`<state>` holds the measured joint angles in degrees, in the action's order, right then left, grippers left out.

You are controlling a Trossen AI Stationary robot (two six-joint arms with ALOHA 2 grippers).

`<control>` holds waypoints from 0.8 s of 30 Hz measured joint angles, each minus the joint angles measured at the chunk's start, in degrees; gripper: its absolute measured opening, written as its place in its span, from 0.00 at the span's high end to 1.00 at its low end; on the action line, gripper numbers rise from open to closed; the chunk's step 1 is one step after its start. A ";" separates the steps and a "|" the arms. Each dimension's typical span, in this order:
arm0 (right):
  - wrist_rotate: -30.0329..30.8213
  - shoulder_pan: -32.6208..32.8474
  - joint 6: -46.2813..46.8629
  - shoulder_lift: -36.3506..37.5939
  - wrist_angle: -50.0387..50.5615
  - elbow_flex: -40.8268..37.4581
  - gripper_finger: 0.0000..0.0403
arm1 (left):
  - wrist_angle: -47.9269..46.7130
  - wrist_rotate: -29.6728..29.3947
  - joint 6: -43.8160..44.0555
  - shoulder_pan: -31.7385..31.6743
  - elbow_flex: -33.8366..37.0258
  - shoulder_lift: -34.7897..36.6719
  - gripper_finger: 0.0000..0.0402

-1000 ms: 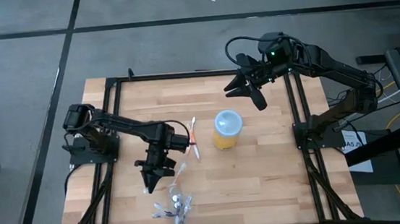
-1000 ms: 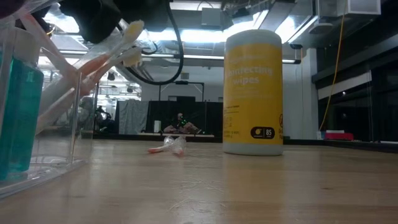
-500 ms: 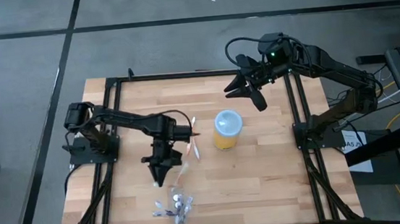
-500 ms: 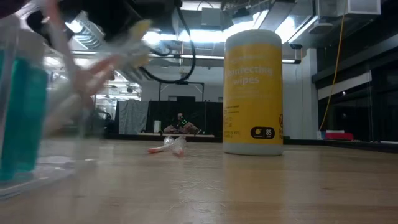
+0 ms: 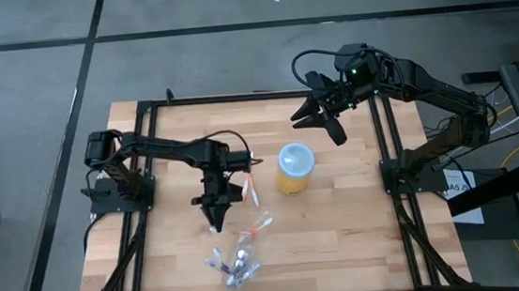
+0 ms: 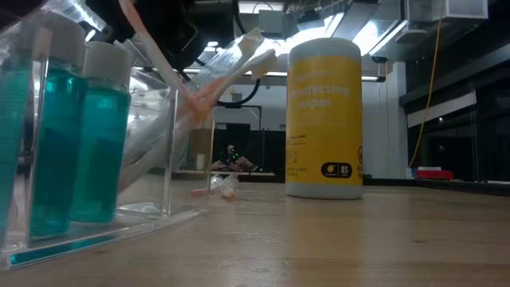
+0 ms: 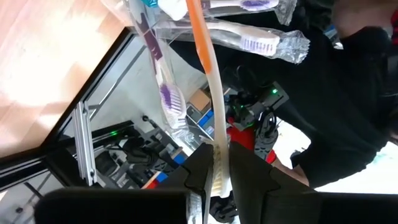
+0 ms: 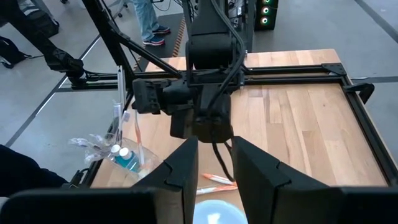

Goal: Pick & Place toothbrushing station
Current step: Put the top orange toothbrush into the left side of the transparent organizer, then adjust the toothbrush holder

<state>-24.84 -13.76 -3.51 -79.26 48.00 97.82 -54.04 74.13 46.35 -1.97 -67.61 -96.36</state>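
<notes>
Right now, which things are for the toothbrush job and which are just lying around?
For the job: left tool, gripping an orange-and-white toothbrush; clear holder; teal tubes; loose toothbrushes; yellow tub.
Just there: black frame; right tool, open and waiting.

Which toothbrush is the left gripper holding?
The toothbrush with the orange-to-white handle, pinched in the left gripper; the purple-bristled toothbrushes beside it are not gripped.
</notes>
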 joint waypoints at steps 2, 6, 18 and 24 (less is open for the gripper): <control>0.00 0.00 0.00 0.00 -0.01 0.00 0.75 | -0.35 -0.12 0.62 0.51 0.00 0.00 0.89; 0.00 0.00 0.00 0.00 -0.01 0.00 0.75 | -2.44 -0.74 0.66 2.43 -0.02 0.00 0.89; -0.02 0.00 -0.13 -0.02 -1.87 0.00 0.75 | -2.67 -3.96 -0.73 2.66 -0.04 0.00 0.75; 0.00 0.00 0.04 -0.02 -1.85 0.00 0.75 | -1.69 -3.71 -0.21 1.57 -0.04 0.00 0.63</control>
<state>-24.84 -13.76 -3.46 -79.29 46.15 97.82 -55.73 70.41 46.14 -0.41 -67.66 -96.36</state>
